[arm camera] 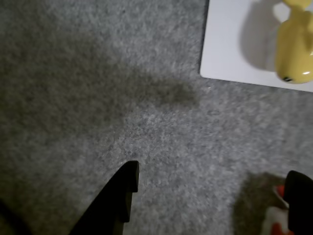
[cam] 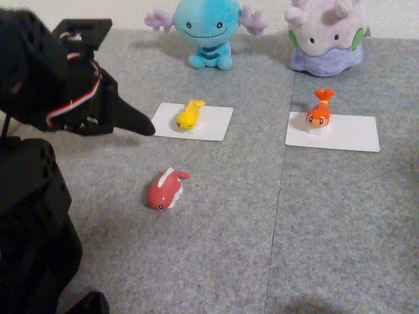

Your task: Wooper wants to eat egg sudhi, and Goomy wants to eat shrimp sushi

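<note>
I am seeing the end effector (arm camera: 210, 183) hanging partly open over grey carpet while the yellow egg sudhi (cam: 189, 114), tail raised, is sitting on its white card (cam: 213, 124) before Wooper (cam: 206, 29)

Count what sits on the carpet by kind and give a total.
Plush toys: 2, blue and lilac
Fish figures: 3, yellow, orange, red
White cards: 2, left and right
Total: 7

Goomy (cam: 325, 33) top cropped; wrist blurry
</note>
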### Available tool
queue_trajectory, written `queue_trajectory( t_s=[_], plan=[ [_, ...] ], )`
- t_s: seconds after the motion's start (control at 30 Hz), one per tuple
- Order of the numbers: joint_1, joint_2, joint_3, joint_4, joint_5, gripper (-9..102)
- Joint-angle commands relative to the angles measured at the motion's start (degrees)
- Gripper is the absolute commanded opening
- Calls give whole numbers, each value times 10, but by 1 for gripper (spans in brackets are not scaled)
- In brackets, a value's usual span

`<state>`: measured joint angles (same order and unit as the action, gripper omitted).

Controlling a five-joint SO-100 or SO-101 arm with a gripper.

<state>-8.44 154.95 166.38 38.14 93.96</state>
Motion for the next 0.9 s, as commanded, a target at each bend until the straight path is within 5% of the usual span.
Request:
queue_trajectory(
  t_s=[0.0,0.87],
  plan=[
    [0,11,21,-36,4,35],
    [6,11,41,-62,36,34]
  ],
)
